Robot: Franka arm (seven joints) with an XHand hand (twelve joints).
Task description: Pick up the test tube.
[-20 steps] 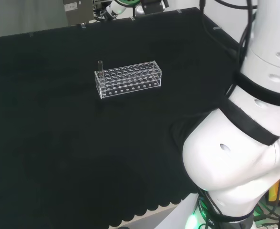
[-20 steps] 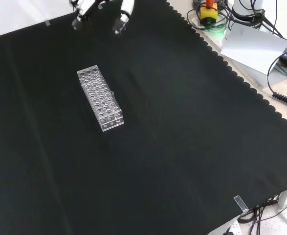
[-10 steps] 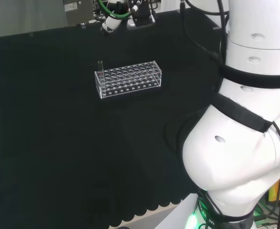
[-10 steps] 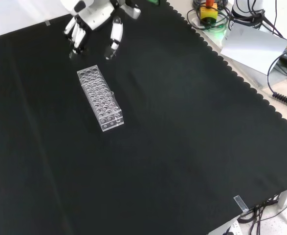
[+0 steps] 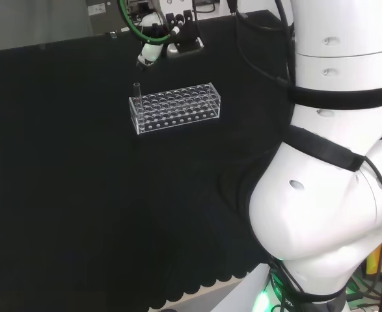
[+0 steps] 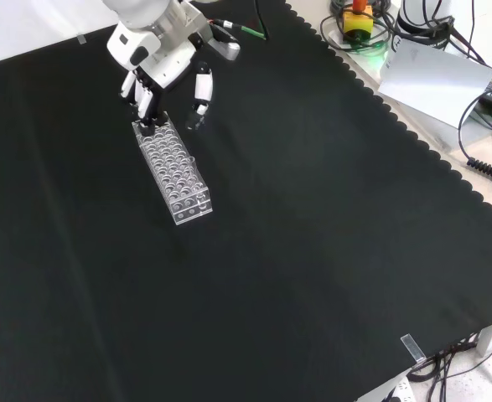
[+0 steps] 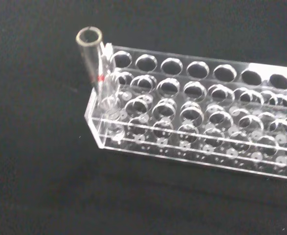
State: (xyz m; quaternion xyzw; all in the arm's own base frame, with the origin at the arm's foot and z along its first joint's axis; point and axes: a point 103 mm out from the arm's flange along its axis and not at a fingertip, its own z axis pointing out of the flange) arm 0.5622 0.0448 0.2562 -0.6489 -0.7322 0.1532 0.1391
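1. Since a second ago, my hand (image 6: 163, 69) has come down from the top edge of the front view and now hangs at the far end of the clear test tube rack (image 6: 172, 167); the rack itself has not shifted on the black cloth (image 6: 313, 251).
2. I judge this to be the approach step: nothing is grasped yet.
3. The test tube (image 7: 95, 63) stands upright in a corner hole of the rack, its open mouth rising above the top plate, with a red mark partway down. In the head view the tube (image 5: 137, 90) is at the rack's left end.
4. My fingers (image 6: 200, 94) are spread and fairly straight, pointing down, and they hold nothing. Whether a fingertip touches the rack I cannot tell.
5. Next, I reckon, I must bring thumb and fingers to either side of the tube's exposed top, pinch it, and lift straight up so the rack stays put.
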